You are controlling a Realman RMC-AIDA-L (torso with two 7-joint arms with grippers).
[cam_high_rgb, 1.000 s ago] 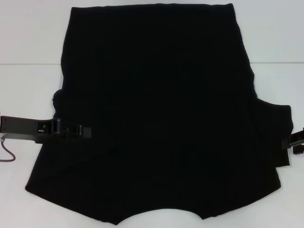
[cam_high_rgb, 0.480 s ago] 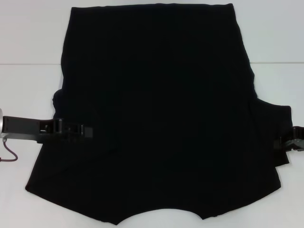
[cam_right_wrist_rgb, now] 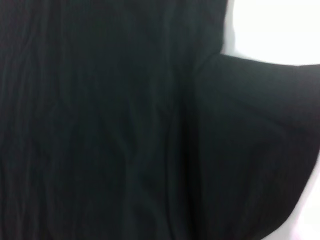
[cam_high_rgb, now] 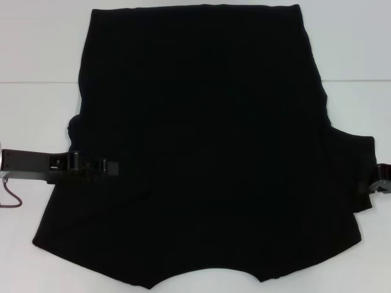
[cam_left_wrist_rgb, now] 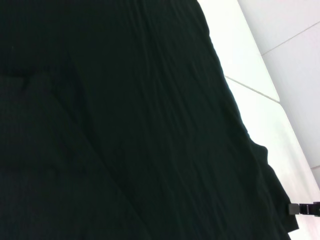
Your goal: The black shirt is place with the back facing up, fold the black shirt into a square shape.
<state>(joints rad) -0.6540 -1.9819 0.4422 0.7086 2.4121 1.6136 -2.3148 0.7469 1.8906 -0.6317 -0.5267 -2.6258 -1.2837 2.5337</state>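
Observation:
The black shirt lies flat on the white table, plain side up, collar toward me. Its left sleeve is folded in over the body; its right sleeve sticks out sideways. My left gripper reaches in low over the shirt's left side, above the folded-in sleeve. My right gripper is at the outer edge of the right sleeve, mostly out of the head view. The shirt fills the left wrist view and the right wrist view, where the right sleeve shows. No print is visible.
The white table surface surrounds the shirt on both sides and at the back. A red-brown cable hangs under my left arm. My right gripper also shows far off in the left wrist view.
My right gripper has closed its jaws at the sleeve's edge. My left arm has barely shifted. The shirt has not moved.

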